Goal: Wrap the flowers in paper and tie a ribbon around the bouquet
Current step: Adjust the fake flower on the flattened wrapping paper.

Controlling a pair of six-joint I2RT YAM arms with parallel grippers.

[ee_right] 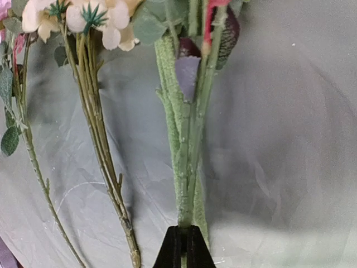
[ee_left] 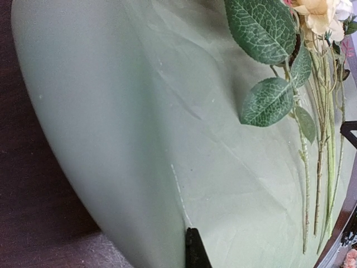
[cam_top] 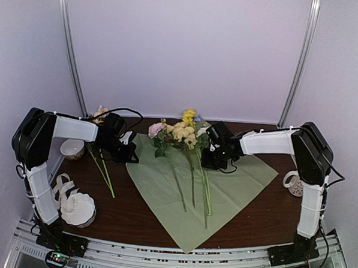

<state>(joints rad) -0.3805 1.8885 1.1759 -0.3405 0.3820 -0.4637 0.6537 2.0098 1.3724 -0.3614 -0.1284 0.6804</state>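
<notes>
Green, wire-thin stems make the flowers light and springy. The blossoms would likely crush, so low on the stems is the place to hold them. They lie mid-frame on the paper, a pale green sheet spread as a diamond on the dark table, with the heads toward the top. In the right wrist view the right gripper has its jaws pressed together on some stems, high up.

The paper looks thin, limp and quick to crease, so a corner is the best hold. The left gripper is closed at the sheet's left corner and seems to pinch it.

Two stray stems lie off the sheet, left of centre. At lower left a scalloped white bowl seems to hold the ribbon, its loops spilling over. A mug stands at the left edge and a second mug at the right; I cannot see what is in them.
</notes>
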